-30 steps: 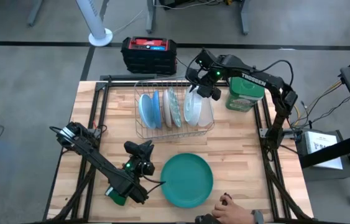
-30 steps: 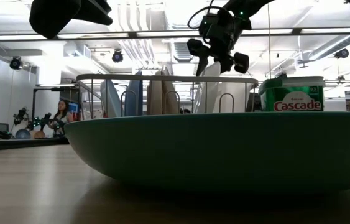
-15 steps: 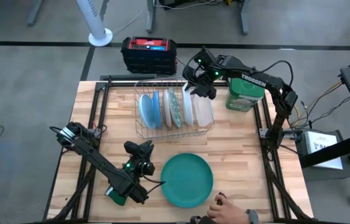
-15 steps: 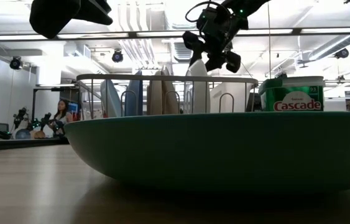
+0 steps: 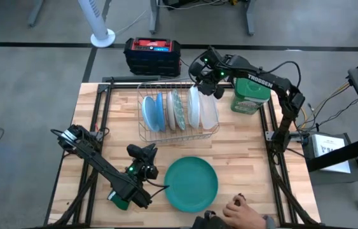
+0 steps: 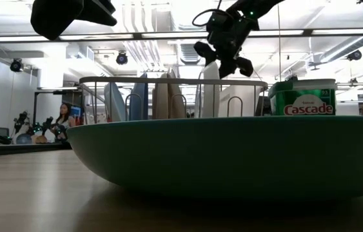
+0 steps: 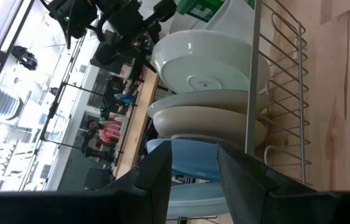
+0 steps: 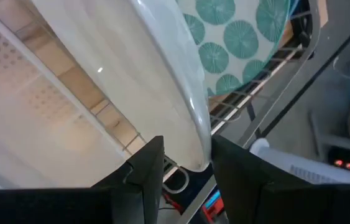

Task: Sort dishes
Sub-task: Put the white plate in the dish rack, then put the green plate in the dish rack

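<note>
My two arms are dark, near-black, built of jointed tubular links. Right arm (image 5: 264, 81) carries white TROSSEN lettering along its forearm link, a small green indicator light near the wrist, and thin black cables looping off the elbow and wrist. Left arm (image 5: 99, 162) shows a green light near its wrist too, with cable loops at its base end. My fingers (image 8: 143, 168) are flat, matte black, square-edged slabs.

A white plate (image 7: 209, 68), a cream plate (image 7: 206, 121) and a light blue plate (image 7: 193, 163) stand in a wire rack (image 7: 280, 93).
</note>
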{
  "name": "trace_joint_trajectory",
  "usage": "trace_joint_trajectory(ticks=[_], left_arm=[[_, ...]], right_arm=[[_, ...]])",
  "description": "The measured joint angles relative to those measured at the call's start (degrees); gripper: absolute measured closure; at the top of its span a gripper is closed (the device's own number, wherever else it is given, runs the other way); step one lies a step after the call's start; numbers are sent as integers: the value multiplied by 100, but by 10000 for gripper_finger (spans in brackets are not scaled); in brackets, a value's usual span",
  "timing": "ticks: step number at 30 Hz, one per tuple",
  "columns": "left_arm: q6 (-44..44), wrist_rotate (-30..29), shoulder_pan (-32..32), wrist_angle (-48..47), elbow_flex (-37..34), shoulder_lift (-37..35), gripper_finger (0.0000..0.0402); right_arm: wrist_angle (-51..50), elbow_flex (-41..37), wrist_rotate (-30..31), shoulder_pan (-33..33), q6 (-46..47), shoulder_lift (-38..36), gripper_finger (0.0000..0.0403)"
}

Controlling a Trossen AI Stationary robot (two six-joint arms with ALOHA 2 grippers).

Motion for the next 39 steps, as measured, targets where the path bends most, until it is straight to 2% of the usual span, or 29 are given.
trace_joint_trajectory(ticks=[4,10,15,17,22,25,31,35,39], left_arm=[[0,0,-7,0,-2,0,285],[2,-10,-46,1,0,-5,285],[0,-42,-51,-1,7,-26,285],[-20,-146,-50,0,7,-26,285],[-20,-317,12,18,27,-26,285],[-24,-321,13,240,101,-26,285],[-22,-313,11,917,430,-26,285],[-22,-315,22,1038,809,-26,285],[15,-355,44,1064,1295,-28,285]], right_arm=[[-71,0,23,-108,99,-32,271],[-30,0,856,-307,151,-218,256],[-78,0,901,-541,728,-496,258],[-33,2,898,-627,1260,-635,265],[48,4,894,-652,3576,-893,297],[-175,-27,534,-646,4524,-1070,320],[-334,-636,-1433,-625,4991,-1459,369],[370,-1335,-1391,-531,6084,-1758,398],[1089,-2158,-1363,-419,6982,-2016,399]])
